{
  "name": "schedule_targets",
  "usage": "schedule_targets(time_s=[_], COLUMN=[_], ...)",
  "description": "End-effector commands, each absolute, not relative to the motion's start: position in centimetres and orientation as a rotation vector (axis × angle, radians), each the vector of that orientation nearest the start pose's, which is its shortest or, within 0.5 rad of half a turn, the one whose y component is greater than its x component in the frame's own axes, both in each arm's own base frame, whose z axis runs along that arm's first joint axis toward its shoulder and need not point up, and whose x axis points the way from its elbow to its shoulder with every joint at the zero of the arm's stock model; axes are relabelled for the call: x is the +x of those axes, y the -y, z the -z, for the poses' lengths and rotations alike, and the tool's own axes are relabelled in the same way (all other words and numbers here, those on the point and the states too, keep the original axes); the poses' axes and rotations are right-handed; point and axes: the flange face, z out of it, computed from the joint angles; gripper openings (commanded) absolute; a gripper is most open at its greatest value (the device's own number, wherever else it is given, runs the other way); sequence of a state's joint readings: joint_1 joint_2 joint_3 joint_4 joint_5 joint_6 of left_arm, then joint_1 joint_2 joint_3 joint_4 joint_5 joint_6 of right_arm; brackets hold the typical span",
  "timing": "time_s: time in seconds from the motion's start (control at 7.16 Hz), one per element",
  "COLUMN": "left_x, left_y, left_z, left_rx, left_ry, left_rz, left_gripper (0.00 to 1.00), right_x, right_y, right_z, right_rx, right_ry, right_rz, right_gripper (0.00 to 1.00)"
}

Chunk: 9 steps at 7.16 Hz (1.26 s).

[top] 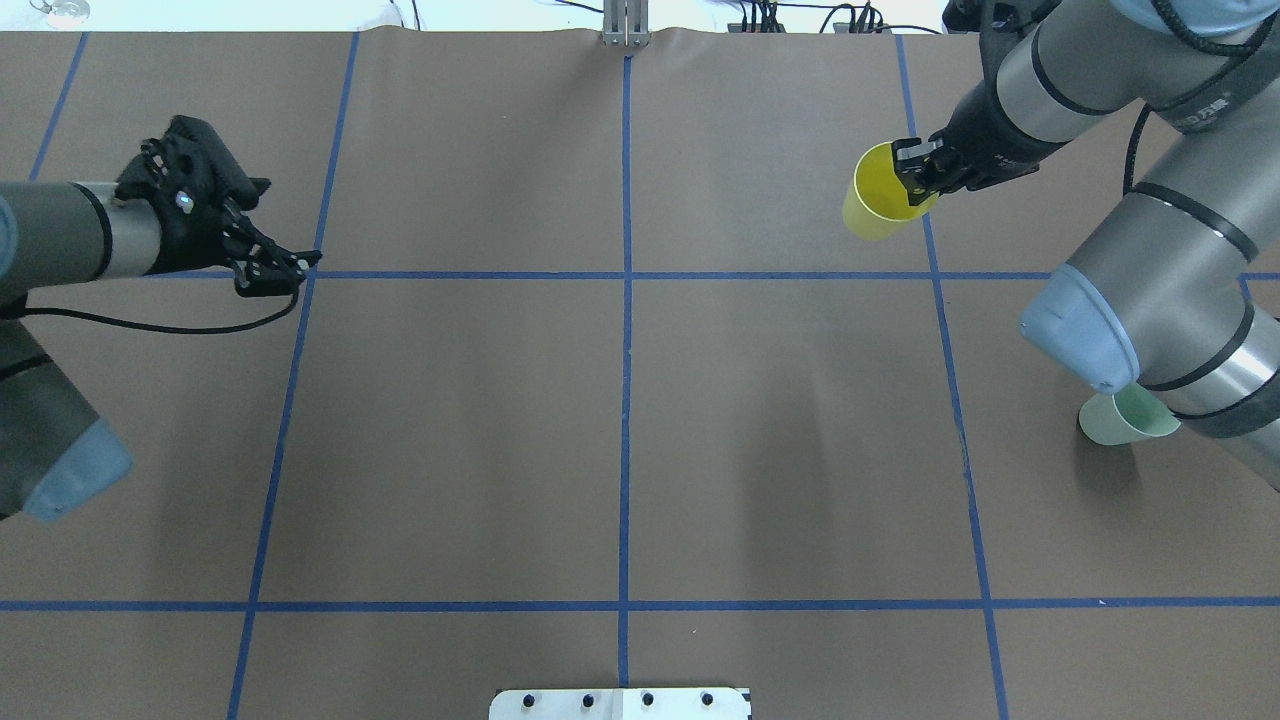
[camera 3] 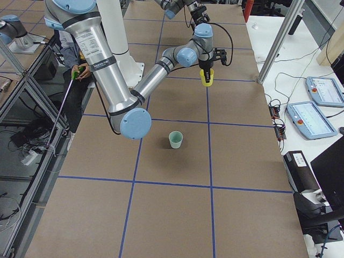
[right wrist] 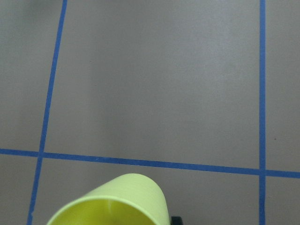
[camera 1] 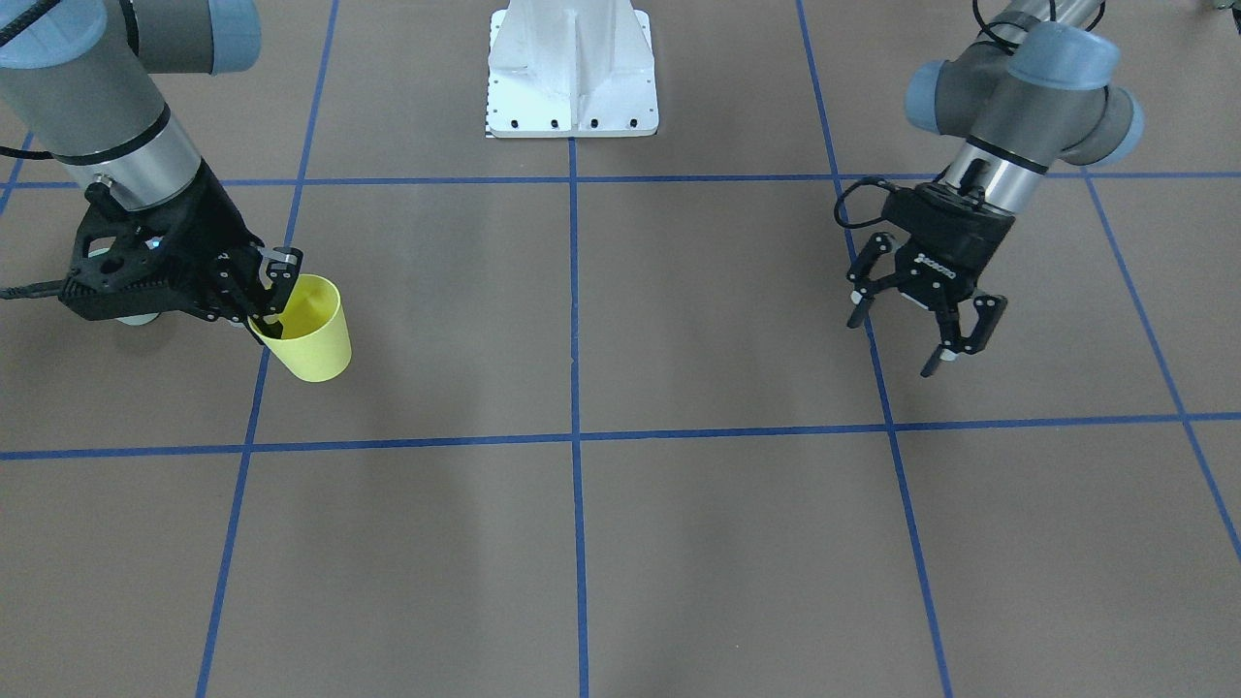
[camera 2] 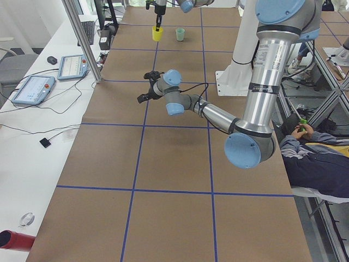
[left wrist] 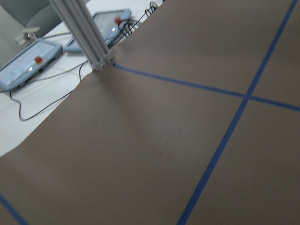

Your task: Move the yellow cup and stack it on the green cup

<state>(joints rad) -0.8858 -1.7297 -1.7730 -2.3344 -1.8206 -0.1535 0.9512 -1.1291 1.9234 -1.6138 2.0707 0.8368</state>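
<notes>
Toward 2 o'clock on the desk (top: 450, 430), seen from overhead, the right claw (top: 915, 175) is clamped on the rim of the yellow cup (top: 872, 208), with one finger inside the mouth and one outside. The cup is smooth plastic, tapered and handleless, mouth up. The green cup (top: 1118, 422), the same shape in pale mint, stands near 3 o'clock, well apart and partly under the right arm. At about 10 o'clock the left claw (camera 1: 916, 339) hangs spread wide and empty. The desk is matte brown, crossed by blue tape lines. Two cups, two claws.
</notes>
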Motion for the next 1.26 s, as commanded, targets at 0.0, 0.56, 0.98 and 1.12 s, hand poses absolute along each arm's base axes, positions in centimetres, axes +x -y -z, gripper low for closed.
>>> schedule_targets(time_s=[0.0,0.56,0.98,1.12], left_x=[17.6,-0.3,-7.9,-8.0], left_y=[53.4,51.4,47.8,46.4], left_z=[-44.1,-53.8,-59.4,-61.1], left_rx=[0.726,0.395,0.215,0.185], left_ry=[-0.612,-0.635,-0.627,-0.633], left_rz=[-0.607,-0.455,-0.304,-0.295], left_gripper=[1.0,1.0,1.0,1.0], right_x=[-23.1,-14.4,-10.1,-9.8], right_y=[52.9,51.8,47.8,46.8], right_z=[-29.7,-37.9,-45.2,-47.0], right_rx=[0.221,0.165,0.128,0.115], right_ry=[0.843,0.882,0.866,0.861], right_rz=[0.048,0.148,0.236,0.234], right_gripper=[0.0,0.0,0.0,0.0])
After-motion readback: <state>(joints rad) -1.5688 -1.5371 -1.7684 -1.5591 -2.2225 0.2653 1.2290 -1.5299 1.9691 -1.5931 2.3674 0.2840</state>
